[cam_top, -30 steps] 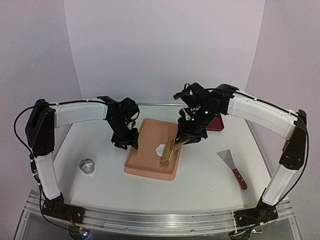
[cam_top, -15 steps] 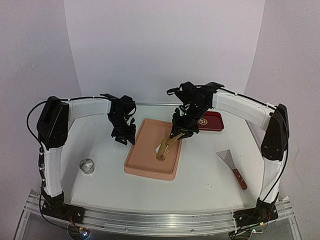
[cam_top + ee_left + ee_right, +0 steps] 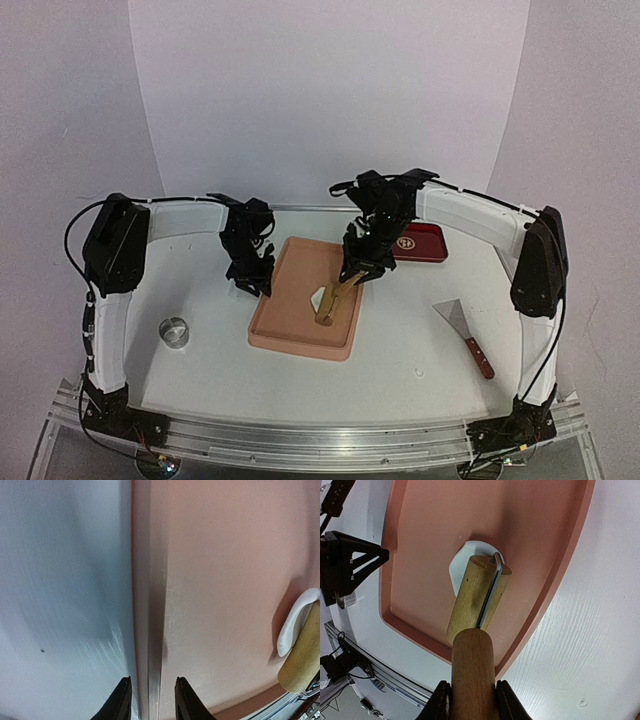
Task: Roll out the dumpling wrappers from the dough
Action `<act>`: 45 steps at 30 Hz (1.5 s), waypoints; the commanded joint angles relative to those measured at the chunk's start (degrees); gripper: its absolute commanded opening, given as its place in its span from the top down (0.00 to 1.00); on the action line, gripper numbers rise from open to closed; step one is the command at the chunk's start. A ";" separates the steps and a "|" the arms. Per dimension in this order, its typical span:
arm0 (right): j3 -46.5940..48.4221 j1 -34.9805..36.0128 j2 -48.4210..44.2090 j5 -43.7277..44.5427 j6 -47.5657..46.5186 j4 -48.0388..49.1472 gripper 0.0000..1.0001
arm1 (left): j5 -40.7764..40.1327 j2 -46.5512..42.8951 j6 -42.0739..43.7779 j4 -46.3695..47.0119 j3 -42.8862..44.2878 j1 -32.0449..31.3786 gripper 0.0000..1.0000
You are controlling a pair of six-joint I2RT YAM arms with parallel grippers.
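The dough (image 3: pixel 320 297) is a small white lump on the pink tray (image 3: pixel 290 320), partly under the roller. It also shows in the right wrist view (image 3: pixel 457 562) and the left wrist view (image 3: pixel 295 620). My right gripper (image 3: pixel 362 268) is shut on the wooden handle (image 3: pixel 472 665) of the rolling pin (image 3: pixel 333 300), whose roller (image 3: pixel 477 595) rests on the dough. My left gripper (image 3: pixel 252 280) sits at the tray's left edge, its jaws close on either side of the rim (image 3: pixel 147 605). No round wrapper is in view.
A small metal ring (image 3: pixel 174 331) stands on the white table at the front left. A scraper with a red-brown handle (image 3: pixel 465 335) lies at the right. A red tray (image 3: pixel 420 243) sits at the back right.
My right gripper has drawn the rolling pin a little left and back over the dough. The left arm's elbow has swung right, while its gripper stays at the tray's rim.
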 commanded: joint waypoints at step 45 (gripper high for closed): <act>2.50 -3.65 17.39 -1.26 -8.83 -0.71 1.00 | 7.23 5.21 2.48 1.26 0.50 0.27 0.99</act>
